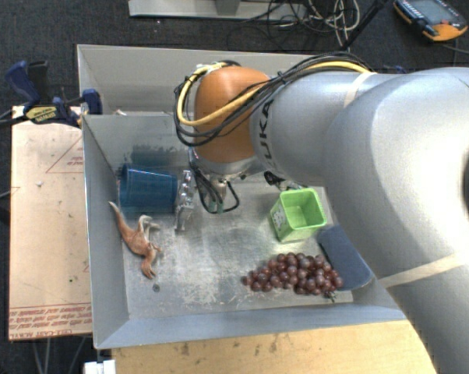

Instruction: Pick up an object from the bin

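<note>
Basically, the pick isn't done yet, as far as can be seen. The arm (359, 146) comes in fr. the right w/ its orange wrist cover (223, 111) over the far-left part of the bin (219, 318). The jaws hang below that cover, low in the bin, just beside the right side of a blue cup (147, 192) that lies tipped over at the far left. Touching it or a hair apart: can't tell fr. this angle.

Jaws' state: can't tell whether apart or together, since they show as one thin metal piece side-on. No object shows between them, so nothing can be called held.

Everything else sits on the bin floor:
- tan toy dinosaur (139, 241), near-left, just on the near side of the cup, apart fr. the jaws
- green square cup (299, 213), right of centre, well apart fr. the jaws
- bunch of dark red grapes (293, 275), near-right
- dark blue-grey flat piece (345, 255), leaning at the right wall, just beside the grapes & partly under the arm

Done, by my reading: arm is down in the bin & alongside a candidate, the blue cup being the closest thing.

Left, by my reading: get the jaws round an object, close on it, lift it clear of the bin. That's most of the job.

If the cup is the target, the jaws look to be beside it, not round it, so some shift left or re-aim seems needed first.
</note>
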`<state>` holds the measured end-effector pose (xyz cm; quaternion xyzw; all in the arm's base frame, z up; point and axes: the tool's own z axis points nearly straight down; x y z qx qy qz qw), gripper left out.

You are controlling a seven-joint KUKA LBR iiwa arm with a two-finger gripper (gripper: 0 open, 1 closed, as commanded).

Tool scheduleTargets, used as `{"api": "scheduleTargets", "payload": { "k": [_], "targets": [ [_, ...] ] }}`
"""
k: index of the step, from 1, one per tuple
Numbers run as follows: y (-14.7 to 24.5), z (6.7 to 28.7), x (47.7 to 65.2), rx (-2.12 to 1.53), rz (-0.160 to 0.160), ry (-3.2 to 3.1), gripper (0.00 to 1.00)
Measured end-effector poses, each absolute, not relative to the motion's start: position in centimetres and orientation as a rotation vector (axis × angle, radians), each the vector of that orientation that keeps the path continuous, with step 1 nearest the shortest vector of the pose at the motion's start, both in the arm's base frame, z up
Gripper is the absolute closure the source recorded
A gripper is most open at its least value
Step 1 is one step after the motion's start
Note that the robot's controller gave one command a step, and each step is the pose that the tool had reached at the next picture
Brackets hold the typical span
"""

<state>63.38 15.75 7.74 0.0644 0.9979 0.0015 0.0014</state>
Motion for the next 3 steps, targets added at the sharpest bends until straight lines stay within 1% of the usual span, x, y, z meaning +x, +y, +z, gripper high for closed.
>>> {"api": "scheduleTargets", "payload": {
  "k": [1,2,3],
  "targets": [
    [15.8,20.8,62.5,0.173,0.004,3.133,1.0],
    [15.8,20.7,62.5,0.174,0.003,3.134,1.0],
    [18.4,15.3,65.6,-0.121,0.002,3.138,0.0]
  ]
}}
